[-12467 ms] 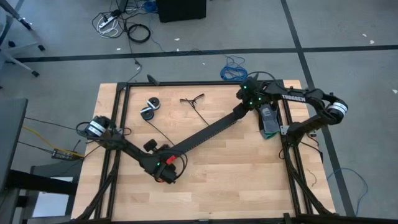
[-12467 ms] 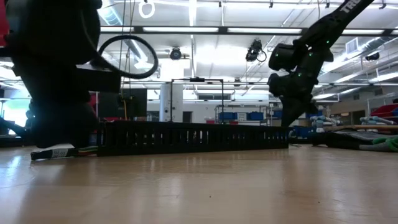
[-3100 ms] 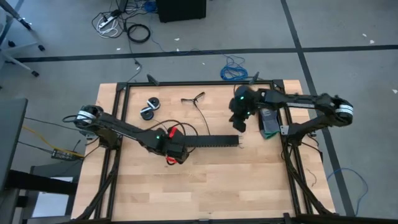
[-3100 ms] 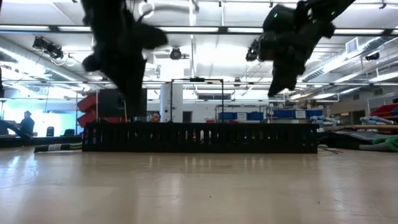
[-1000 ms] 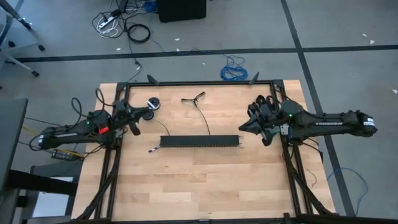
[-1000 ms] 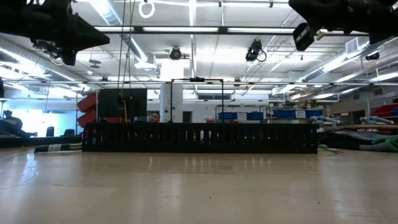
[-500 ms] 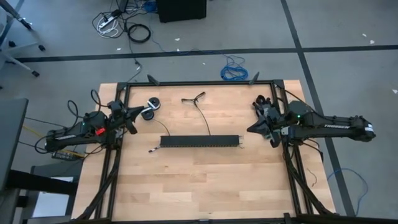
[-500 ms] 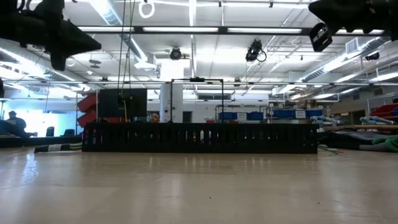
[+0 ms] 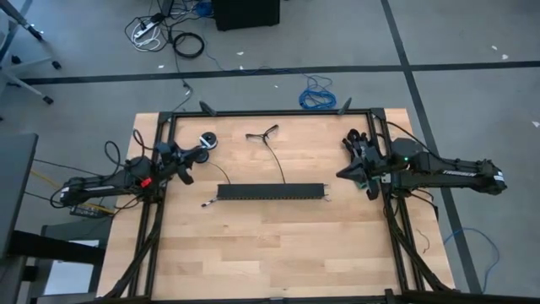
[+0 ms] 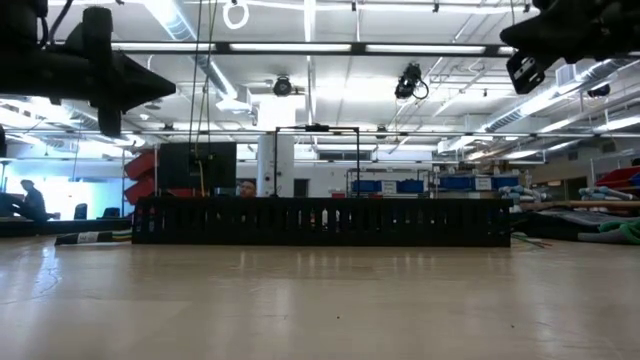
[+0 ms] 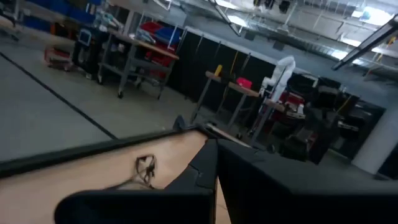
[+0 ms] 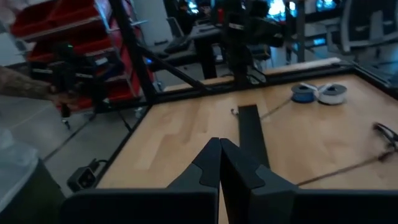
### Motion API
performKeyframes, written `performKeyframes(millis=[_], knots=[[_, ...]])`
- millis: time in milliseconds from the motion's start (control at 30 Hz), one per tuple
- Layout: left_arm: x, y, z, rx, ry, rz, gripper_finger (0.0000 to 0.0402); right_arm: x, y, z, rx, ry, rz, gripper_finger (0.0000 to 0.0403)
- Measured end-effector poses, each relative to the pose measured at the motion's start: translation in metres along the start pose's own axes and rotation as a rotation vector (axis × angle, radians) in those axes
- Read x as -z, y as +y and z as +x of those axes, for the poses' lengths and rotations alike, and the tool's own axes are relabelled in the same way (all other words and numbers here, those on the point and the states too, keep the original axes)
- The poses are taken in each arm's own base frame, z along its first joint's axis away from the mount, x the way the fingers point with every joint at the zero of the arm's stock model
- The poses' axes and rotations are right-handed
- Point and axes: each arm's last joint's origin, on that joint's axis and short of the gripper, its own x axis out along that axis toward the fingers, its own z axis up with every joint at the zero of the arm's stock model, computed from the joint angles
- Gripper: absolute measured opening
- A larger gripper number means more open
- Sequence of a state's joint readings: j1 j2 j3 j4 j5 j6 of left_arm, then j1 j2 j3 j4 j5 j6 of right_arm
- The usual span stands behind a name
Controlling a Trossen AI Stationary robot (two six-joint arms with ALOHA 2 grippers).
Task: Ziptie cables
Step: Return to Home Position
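Evidently left claw (image 9: 192, 160) and right claw (image 9: 344, 171) sit pinched shut, empty, at opposite desk (image 9: 278, 253) edges — a low swing could drag the duct (image 9: 270, 192).

Cables (image 9: 205, 203): a short pale end shows, poking from the black duct (image 9: 270, 192), nearer the left gripper (image 9: 196, 155) jaws than the right gripper (image 9: 344, 171) jaws, and thin wires poke from the other end. Zipties (image 9: 263, 133), thin black strips, lie splayed flat between both jaws, one trailing to the duct.
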State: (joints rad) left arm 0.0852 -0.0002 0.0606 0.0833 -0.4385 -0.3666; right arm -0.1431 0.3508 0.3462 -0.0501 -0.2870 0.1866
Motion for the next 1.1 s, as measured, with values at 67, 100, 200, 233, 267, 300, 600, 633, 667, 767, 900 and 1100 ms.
performKeyframes(millis=[67, 100, 200, 233, 267, 300, 600, 633, 667, 767, 900, 1100], knots=[[0.006, 0.002, 0.001, 0.005, 0.012, -0.004, 0.0, 0.001, -0.001, 0.0, 0.02, 0.004, -0.001, 0.0], [0.008, 0.002, 0.001, 0.015, 0.021, -0.002, 0.0, 0.001, -0.001, 0.0, 0.028, 0.005, -0.004, 0.0001], [0.013, 0.002, 0.002, 0.064, 0.024, -0.015, 0.0, 0.001, -0.001, 0.0, 0.034, 0.009, -0.009, 0.0002], [0.013, 0.001, 0.001, 0.099, 0.029, -0.014, 0.0, 0.001, -0.001, 0.0, 0.034, 0.009, -0.013, 0.0002], [0.013, 0.0, 0.001, 0.131, 0.039, -0.012, 0.0, 0.001, -0.001, 0.0, 0.034, 0.01, -0.021, 0.0001], [0.013, -0.001, 0.001, 0.156, 0.049, -0.012, 0.0, 0.002, -0.001, 0.0, 0.034, 0.009, -0.027, 0.0001], [0.017, -0.005, 0.0, 0.341, 0.151, -0.023, 0.0, 0.032, -0.008, 0.007, -0.002, 0.003, -0.004, 0.0003], [0.019, -0.006, -0.001, 0.356, 0.169, -0.026, 0.0, 0.035, -0.008, 0.008, -0.013, 0.004, -0.003, 0.0003], [0.02, -0.005, -0.001, 0.366, 0.193, -0.028, 0.0, 0.037, -0.009, 0.008, -0.025, 0.001, -0.005, 0.0002], [0.026, -0.003, -0.002, 0.355, 0.267, -0.046, 0.0, 0.04, -0.009, 0.008, -0.045, -0.003, -0.007, 0.0001], [0.028, -0.003, -0.002, 0.346, 0.286, -0.049, 0.0, 0.047, -0.01, 0.008, -0.048, 0.015, -0.002, 0.0002], [0.028, -0.003, -0.002, 0.344, 0.286, -0.052, 0.0, 0.057, -0.012, 0.009, -0.048, 0.045, -0.009, 0.0001]])
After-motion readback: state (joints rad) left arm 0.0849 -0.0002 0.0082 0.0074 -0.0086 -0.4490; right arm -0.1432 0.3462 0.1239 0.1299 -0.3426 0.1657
